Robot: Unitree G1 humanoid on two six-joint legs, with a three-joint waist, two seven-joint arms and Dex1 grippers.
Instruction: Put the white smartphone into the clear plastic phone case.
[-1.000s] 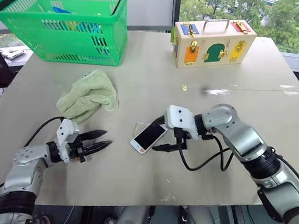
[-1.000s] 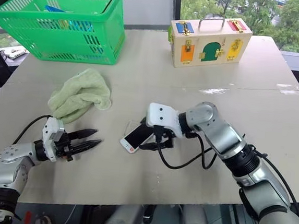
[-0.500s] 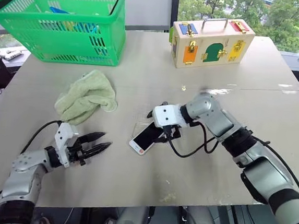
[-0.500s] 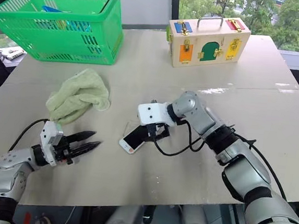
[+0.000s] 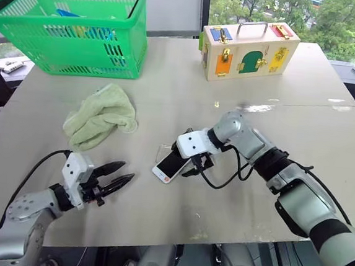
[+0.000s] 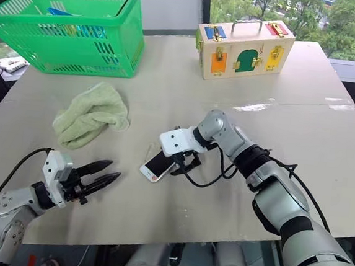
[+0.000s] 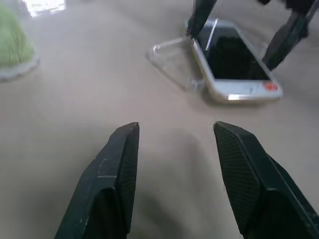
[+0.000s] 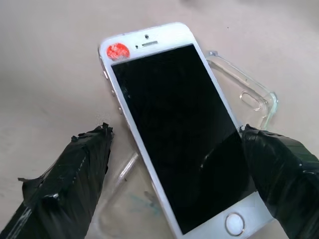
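Bearing red sticker, white smartphone point(image 8: 184, 144) overlaps clear plastic phone case point(image 8: 249, 97).

Left arm bent low at the near left, wrist cable looping behind, left gripper point(image 5: 119, 177) roughly level with its two black fingers point(image 7: 117, 169) parted and nothing between them. Right arm reaching in from the right with the elbow folded, wrist turned toward the robot's left, right gripper point(image 5: 187, 165) angled downward. Its tape-wrapped fingers point(image 8: 75, 174) spread wide, one on either side of the white smartphone point(image 8: 174, 129) without pressing on its edges.
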